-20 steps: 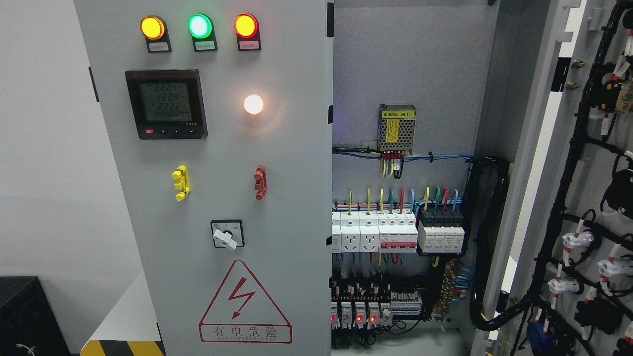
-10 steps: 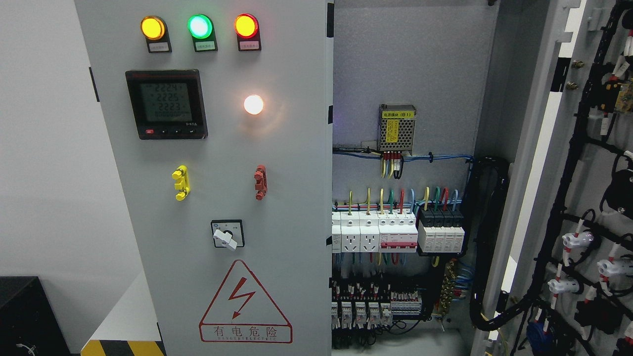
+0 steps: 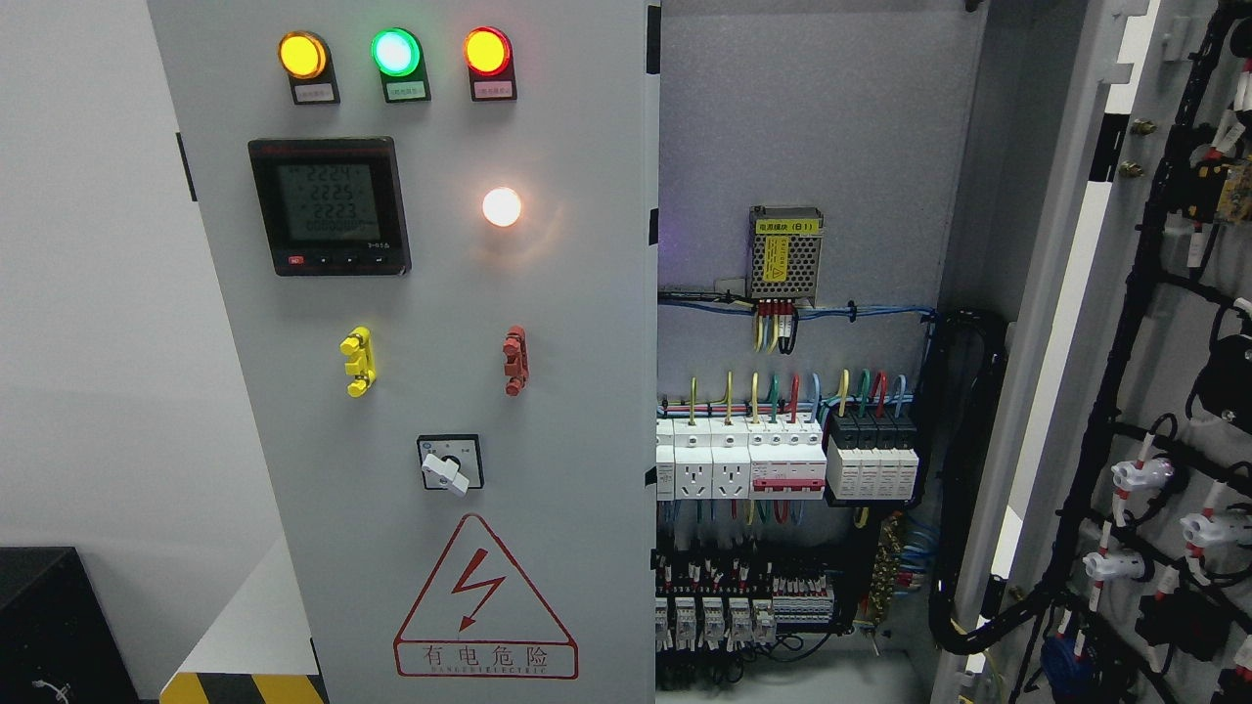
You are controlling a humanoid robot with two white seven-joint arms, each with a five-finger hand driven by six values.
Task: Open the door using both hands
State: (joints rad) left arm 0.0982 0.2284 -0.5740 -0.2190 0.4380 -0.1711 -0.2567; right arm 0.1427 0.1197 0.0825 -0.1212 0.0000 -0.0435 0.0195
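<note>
Shut door (image 3: pixel 430 391) left, open door (image 3: pixel 1174 411) right.

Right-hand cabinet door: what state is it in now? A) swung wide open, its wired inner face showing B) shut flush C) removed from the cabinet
A: the right door stands swung out, its cable-covered inner face visible, and the breakers inside the cabinet are exposed.

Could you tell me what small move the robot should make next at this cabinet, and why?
Probably bring a hand up to the free edge of the left door. That door looks closed, while the right door is swung wide open, exposing the breakers, and neither hand is in view.
</note>
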